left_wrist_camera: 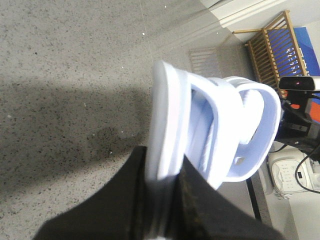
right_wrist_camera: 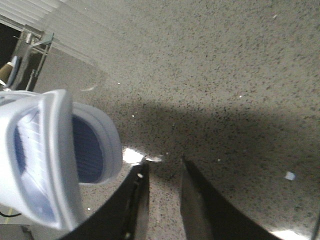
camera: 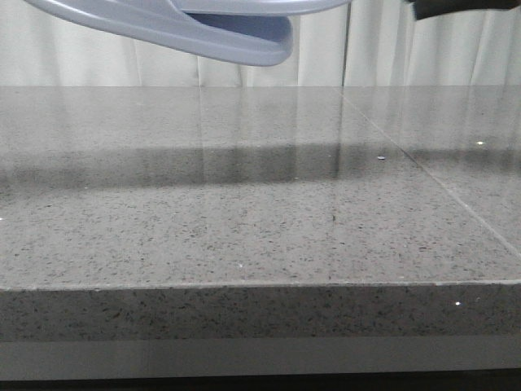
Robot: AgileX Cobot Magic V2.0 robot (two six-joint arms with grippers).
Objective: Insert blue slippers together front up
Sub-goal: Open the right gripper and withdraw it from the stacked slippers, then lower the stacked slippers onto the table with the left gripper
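The blue slippers (left_wrist_camera: 215,135) are held nested together in the air, high above the grey table (camera: 260,220), clamped at one sole edge by the left gripper (left_wrist_camera: 162,200). The right gripper (right_wrist_camera: 162,200) is seen slightly parted with nothing between its fingers, and it seems to hang just beside the slippers.

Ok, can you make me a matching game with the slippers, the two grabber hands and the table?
Things:
1. blue slippers
2. left gripper
3. right gripper
4. table

States:
A. holding nothing, fingers slightly apart
B. grey and speckled, with a shadow across it
C. held up in the air, one tucked into the other
D. clamped on a slipper sole

Pairs: 1-C, 2-D, 3-A, 4-B
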